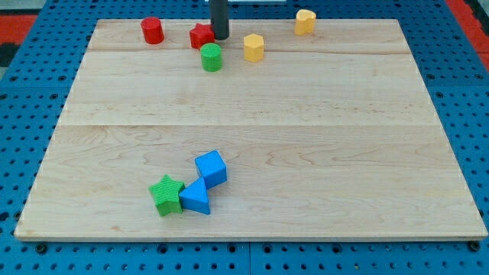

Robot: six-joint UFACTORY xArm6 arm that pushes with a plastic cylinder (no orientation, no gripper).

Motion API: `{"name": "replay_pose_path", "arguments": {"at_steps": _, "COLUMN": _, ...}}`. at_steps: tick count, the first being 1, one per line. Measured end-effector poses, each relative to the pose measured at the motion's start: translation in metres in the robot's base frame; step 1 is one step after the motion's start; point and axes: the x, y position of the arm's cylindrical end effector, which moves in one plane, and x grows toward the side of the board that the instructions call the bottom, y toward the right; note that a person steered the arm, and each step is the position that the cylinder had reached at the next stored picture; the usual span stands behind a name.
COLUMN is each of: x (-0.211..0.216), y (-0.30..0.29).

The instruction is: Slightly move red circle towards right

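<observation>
The red circle (152, 30) is a short red cylinder near the board's top edge, left of centre. My tip (220, 37) is the lower end of the dark rod at the view's top centre. It stands well to the right of the red circle, with the red star (201, 35) between them and touching or nearly touching the rod's left side. A green circle (212, 57) sits just below the tip.
A yellow hexagon block (254, 47) lies right of the tip and another yellow block (306, 21) farther right at the top. A blue cube (211, 168), a blue triangle (196, 198) and a green star (167, 194) cluster near the wooden board's (344, 153) bottom.
</observation>
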Motion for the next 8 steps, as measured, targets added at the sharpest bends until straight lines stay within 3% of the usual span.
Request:
{"name": "replay_pose_path", "arguments": {"at_steps": 1, "x": 0.020, "y": -0.047}}
{"name": "replay_pose_path", "arguments": {"at_steps": 2, "x": 0.032, "y": -0.027}}
{"name": "replay_pose_path", "arguments": {"at_steps": 4, "x": 0.144, "y": -0.006}}
{"name": "replay_pose_path", "arguments": {"at_steps": 5, "x": 0.172, "y": 0.013}}
{"name": "replay_pose_path", "arguments": {"at_steps": 6, "x": 0.176, "y": 0.065}}
{"name": "replay_pose_path", "arguments": {"at_steps": 7, "x": 0.134, "y": 0.075}}
{"name": "replay_pose_path", "arguments": {"at_steps": 8, "x": 0.123, "y": 0.052}}
